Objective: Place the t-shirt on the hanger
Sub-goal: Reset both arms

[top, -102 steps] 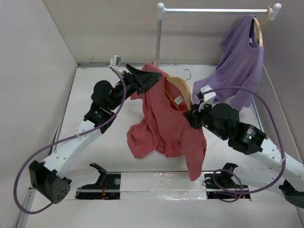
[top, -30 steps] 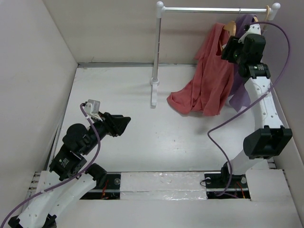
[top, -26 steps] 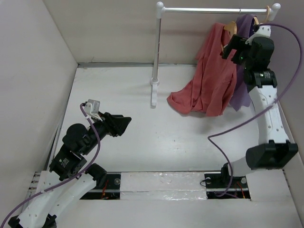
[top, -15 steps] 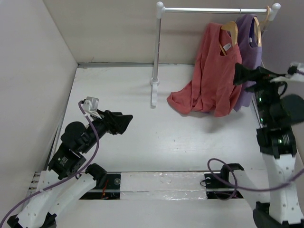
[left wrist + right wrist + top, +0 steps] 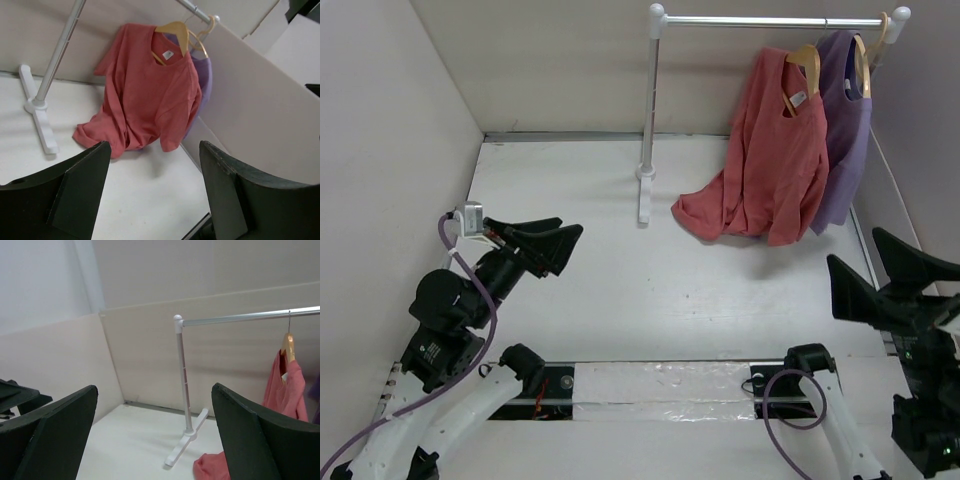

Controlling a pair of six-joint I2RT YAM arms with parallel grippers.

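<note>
View from above: the t-shirt [image 5: 775,150], coral-red, hung on the hanger [image 5: 807,58] at about 1 o'clock in the frame. The hanger's hook sat over the rail [image 5: 770,20] of a white rack. The shirt's lower edge lay bunched toward 7 o'clock of the hanger and appeared to rest on the table [image 5: 620,290]. A purple t-shirt [image 5: 845,120] on a paler hanger [image 5: 863,60] hung just beside it at 3 o'clock, partly behind the red cloth. The left gripper [image 5: 570,226] stood at 9 o'clock, well apart from the garment, with its jaws spread and nothing between them. The right gripper [image 5: 853,250] stood at 3 o'clock, below the shirts, with its jaws likewise spread wide and empty.

Left wrist view: two dark fingers [image 5: 80,185] framed the lower corners at 7 and 5 o'clock, with a wide gap between them. The t-shirt hung at 12 o'clock on the hanger, its label visible at the round neck. The purple shirt showed behind its edge at 2 o'clock, and the rack's post stood at 10 o'clock.

Right wrist view: the fingers [image 5: 255,440] sat far apart at 7 and 5 o'clock with nothing held. The rail crossed at 2 o'clock. The hanger and a strip of the red shirt showed at the frame's edge at 3 o'clock, and a fold of red cloth lay on the table at 5 o'clock.
</note>
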